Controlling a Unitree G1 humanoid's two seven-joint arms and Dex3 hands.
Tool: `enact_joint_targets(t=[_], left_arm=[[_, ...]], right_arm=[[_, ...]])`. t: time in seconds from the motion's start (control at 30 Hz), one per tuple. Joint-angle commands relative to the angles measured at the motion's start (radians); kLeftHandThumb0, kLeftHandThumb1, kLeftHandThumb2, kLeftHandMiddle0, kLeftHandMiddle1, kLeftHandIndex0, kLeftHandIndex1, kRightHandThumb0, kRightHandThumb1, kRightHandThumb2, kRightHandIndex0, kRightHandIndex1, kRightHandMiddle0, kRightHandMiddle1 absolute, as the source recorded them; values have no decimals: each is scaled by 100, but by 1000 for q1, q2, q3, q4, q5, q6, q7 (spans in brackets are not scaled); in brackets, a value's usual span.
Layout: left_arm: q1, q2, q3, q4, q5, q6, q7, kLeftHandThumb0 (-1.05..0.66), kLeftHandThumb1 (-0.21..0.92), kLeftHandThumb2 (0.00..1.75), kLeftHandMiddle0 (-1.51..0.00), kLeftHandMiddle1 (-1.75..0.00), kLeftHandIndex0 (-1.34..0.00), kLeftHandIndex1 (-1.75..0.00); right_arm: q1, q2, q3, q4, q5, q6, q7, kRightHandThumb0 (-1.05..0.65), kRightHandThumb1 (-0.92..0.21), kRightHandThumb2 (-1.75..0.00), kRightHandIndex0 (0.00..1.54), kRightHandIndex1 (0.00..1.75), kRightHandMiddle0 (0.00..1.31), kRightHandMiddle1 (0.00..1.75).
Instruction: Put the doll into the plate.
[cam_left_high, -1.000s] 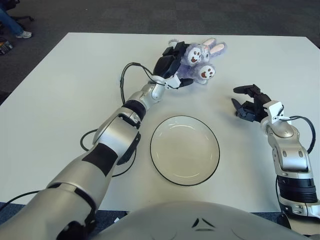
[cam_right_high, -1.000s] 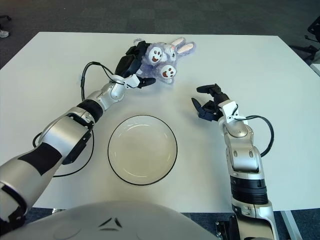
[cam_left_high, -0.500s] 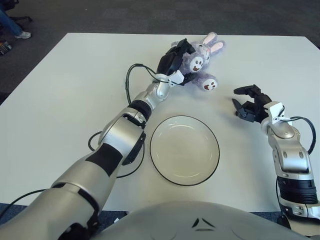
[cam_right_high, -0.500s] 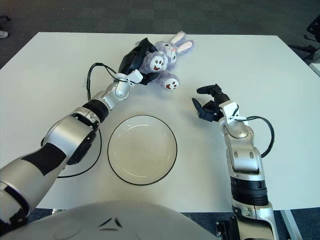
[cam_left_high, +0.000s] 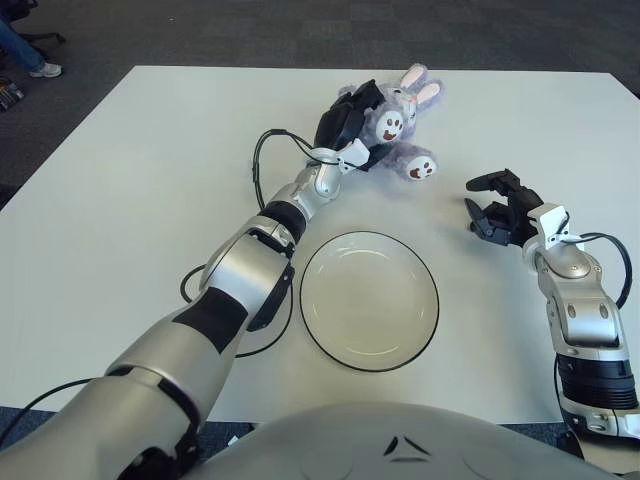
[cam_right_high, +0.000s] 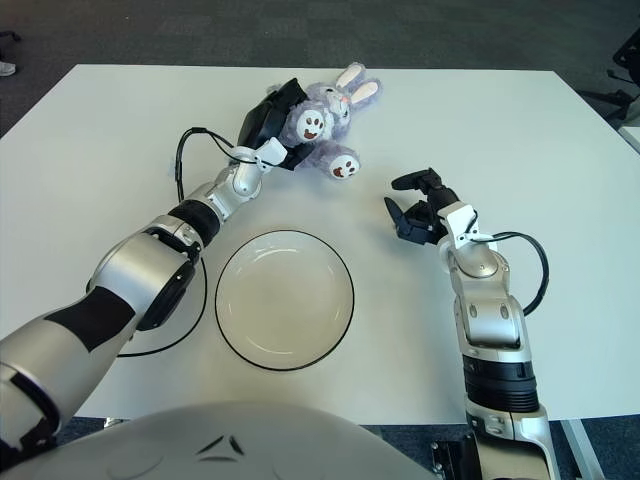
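Note:
A purple plush bunny doll (cam_left_high: 398, 130) with pink-lined ears lies on the far part of the white table (cam_left_high: 120, 200). My left hand (cam_left_high: 345, 130) is stretched out to it, black fingers wrapped around the doll's left side. A white plate with a black rim (cam_left_high: 369, 299) stands in front of me, well short of the doll, with nothing in it. My right hand (cam_left_high: 500, 212) shows to the right of the plate with fingers spread and holding nothing.
A black cable (cam_left_high: 262, 160) loops along my left forearm. The table's far edge (cam_left_high: 380, 68) runs just behind the doll, with dark carpet beyond it. A person's foot (cam_left_high: 30, 55) shows at the far left.
My left hand has turned the doll slightly; its feet now point toward the plate. The right hand has barely moved.

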Motion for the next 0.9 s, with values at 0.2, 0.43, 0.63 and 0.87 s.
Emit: enact_joint_targets(t=[0.2, 0.43, 0.63, 0.87], left_arm=[[-6, -5, 15, 2, -15, 2, 13, -1, 20, 145, -59, -175, -58, -173], [5, -5, 22, -1, -26, -18, 10, -1, 17, 147, -61, -175, -60, -172], [26, 4, 32, -10, -48, -56, -29, -1, 17, 148, -61, -175, -61, -172], [56, 23, 42, -37, -70, -127, -68, -1, 17, 148, -61, -174, -61, -172]], right_arm=[[28, -20, 10, 28, -4, -46, 16, -53, -66, -86, 60, 172, 0, 143], [31, -20, 1, 45, 11, -68, 29, -54, -66, -85, 79, 174, 0, 147], [29, -18, 1, 54, 10, -80, 31, -54, -65, -84, 98, 175, 0, 150], [23, -13, -11, 56, 24, -75, 34, -52, -63, -88, 112, 175, 0, 153]])
